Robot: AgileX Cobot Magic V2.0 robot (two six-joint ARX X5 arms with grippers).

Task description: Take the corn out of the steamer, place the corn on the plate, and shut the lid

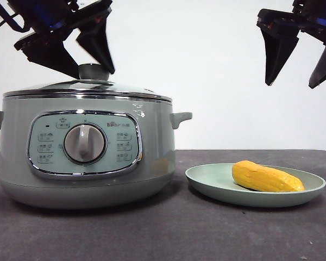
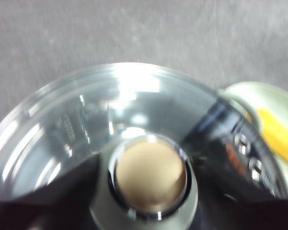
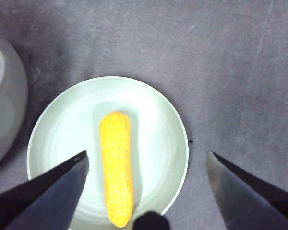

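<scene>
Left wrist view: left gripper [image 1: 92,66] straddles the lid's knob [image 2: 151,176], jaws parted on either side, not pinching. Lid [image 1: 87,89] sits on the steamer [image 1: 84,157]. Right gripper [image 3: 146,191] hangs wide open, empty, above the plate [image 3: 53,129]; corn [image 3: 116,165] lies flat there, its long axis running between the jaws.

lid [image 2: 86,124] blurred in left wrist view, steamer [image 3: 5,96] cut off by frame edge
</scene>
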